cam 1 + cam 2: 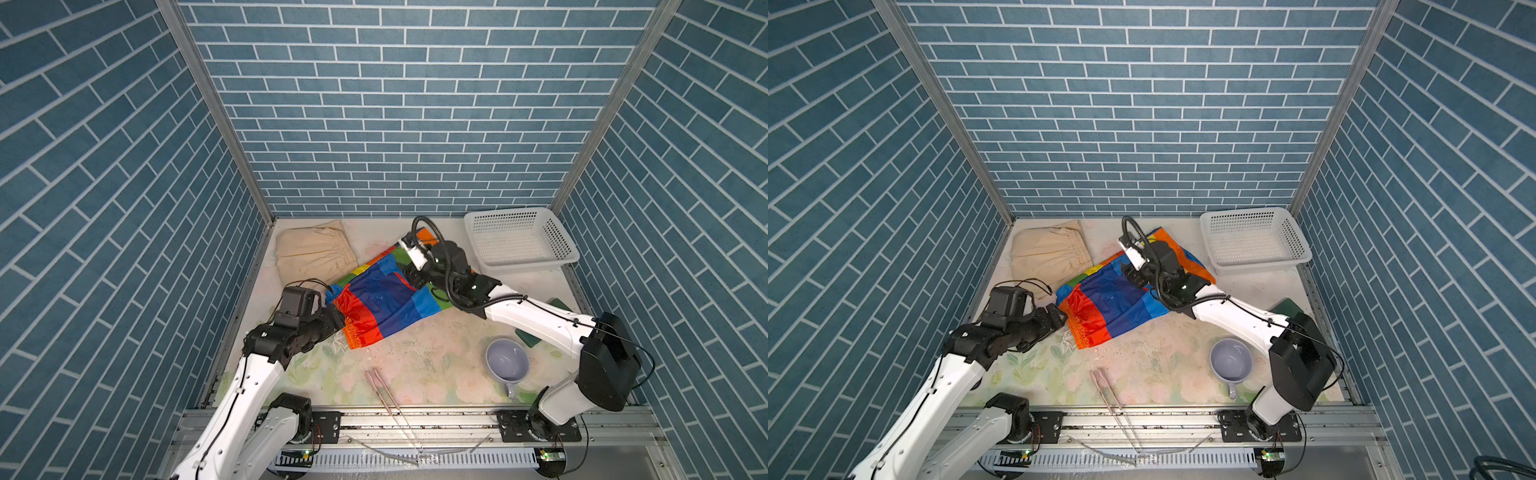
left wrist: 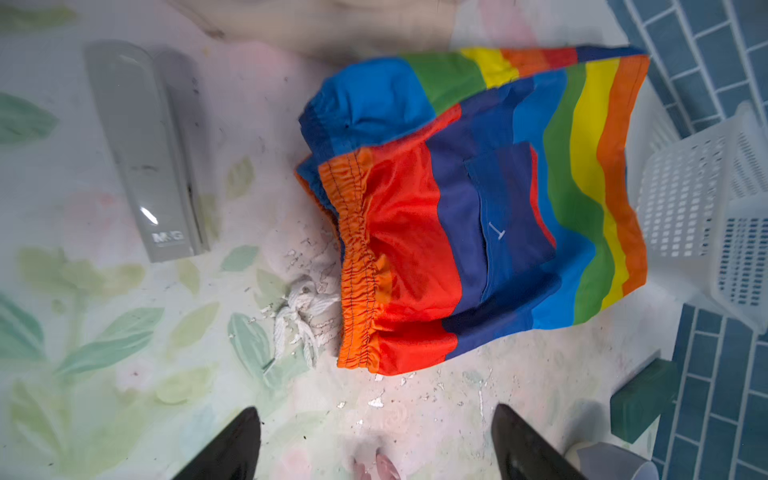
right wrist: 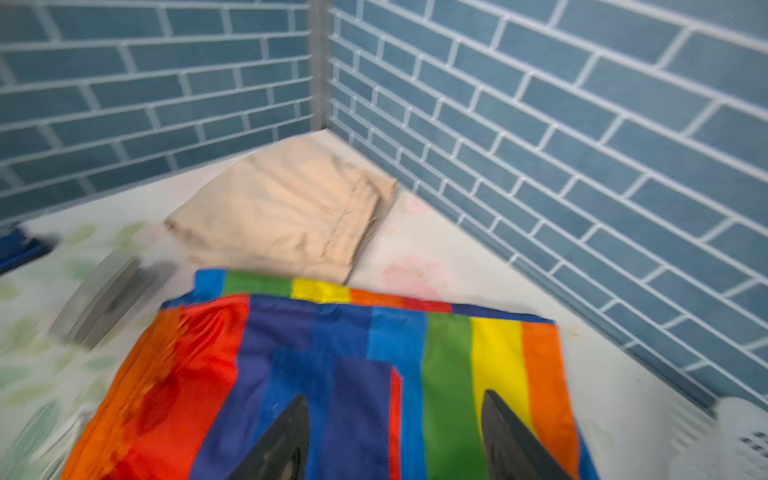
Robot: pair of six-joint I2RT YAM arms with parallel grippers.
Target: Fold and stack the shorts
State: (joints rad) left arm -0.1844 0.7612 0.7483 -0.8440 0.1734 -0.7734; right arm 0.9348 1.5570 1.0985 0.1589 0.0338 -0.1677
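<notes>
The rainbow-striped shorts [image 1: 374, 303] [image 1: 1108, 303] lie folded mid-table, orange gathered waistband toward the left arm. Their white drawstring [image 2: 299, 320] spills onto the table. The beige shorts [image 1: 313, 253] [image 1: 1050, 253] lie folded in the far left corner, just behind the rainbow pair [image 3: 332, 374]. My left gripper [image 1: 336, 320] [image 2: 374, 415] stands open over bare table just short of the waistband, holding nothing. My right gripper [image 1: 409, 276] [image 3: 395, 399] hovers open above the rainbow shorts' blue and green stripes, nothing between its fingers. The right wrist view is blurred.
A white perforated basket [image 1: 557, 241] sits at the far right corner. A lavender mug [image 1: 507, 361] and a dark green block [image 1: 561, 305] lie under the right arm. Pink tongs [image 1: 384, 386] lie near the front edge. A grey stapler [image 2: 145, 153] lies left of the shorts.
</notes>
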